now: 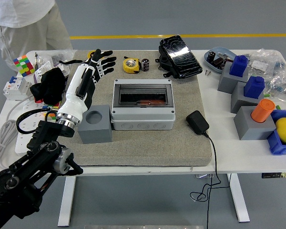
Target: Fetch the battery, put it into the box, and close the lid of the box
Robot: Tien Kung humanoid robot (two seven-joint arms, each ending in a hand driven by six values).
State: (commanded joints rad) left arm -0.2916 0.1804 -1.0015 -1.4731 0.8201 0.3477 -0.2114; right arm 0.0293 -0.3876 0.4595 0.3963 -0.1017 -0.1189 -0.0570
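Note:
The grey box [143,118] stands in the middle of the grey mat [148,143]. Its dark tinted lid [143,97] lies flat over the opening, and something reddish shows through it. A small black cylindrical battery [145,64] stands on the mat behind the box, next to a yellow tape measure [130,65]. My left hand [99,63] is raised over the mat's far left corner, left of the box, with its fingers spread and nothing in them. The right arm is out of view.
A grey block with a round hole [95,125] stands against the box's left side. A black pouch [179,56] lies behind the box and a black charger [197,122] to its right. Grey and blue blocks [238,76] crowd the right. A person [24,24] stands at the far left.

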